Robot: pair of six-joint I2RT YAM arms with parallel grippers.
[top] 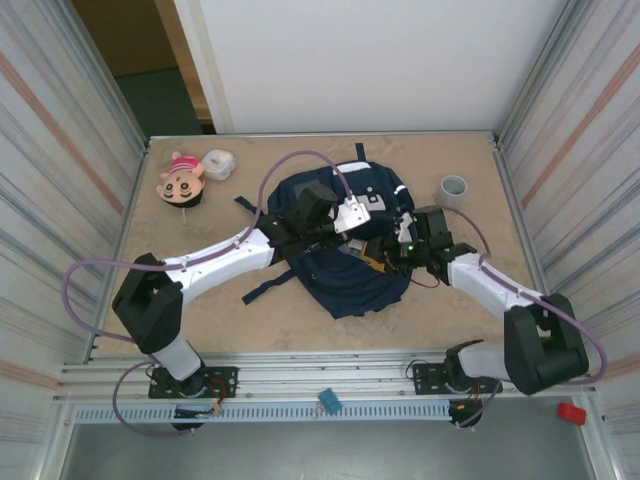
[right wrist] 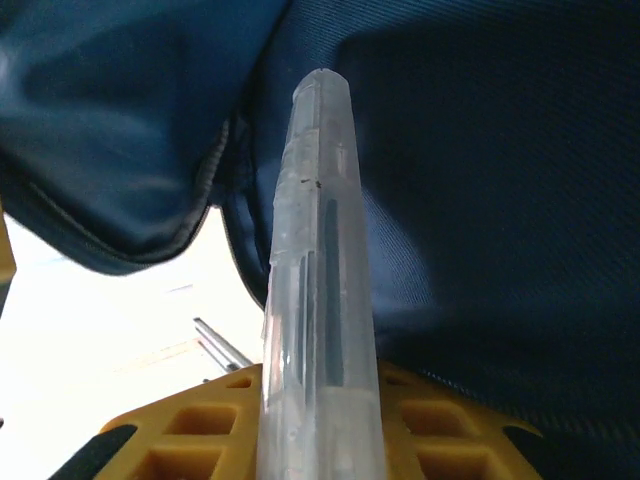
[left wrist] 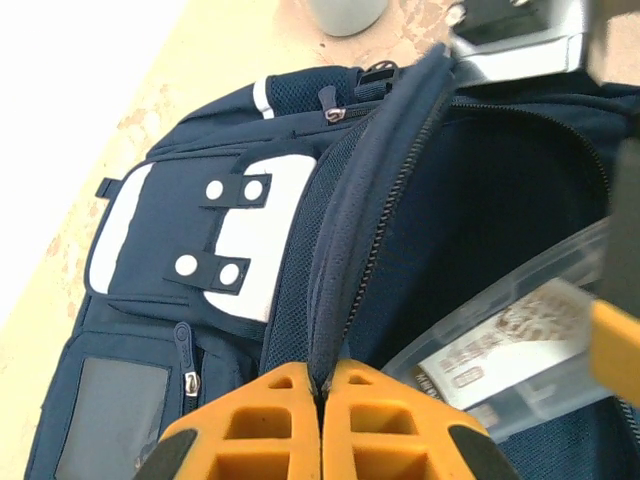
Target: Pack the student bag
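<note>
Orange fingers (left wrist: 270,425) of the left gripper (left wrist: 322,385) are pinched shut on the zipped rim of the bag (left wrist: 130,320), pulling that edge up so the mouth gapes. A clear plastic case (right wrist: 315,250) comes into that gap, clamped edge-on in the right gripper (right wrist: 320,395), its far end already against the dark lining. Seen from above, the bag lies in the middle of the table (top: 300,335), between the two arms. One arm seems to hold the opening so the other can slide the case in; the loose flap might snag a corner.
</note>
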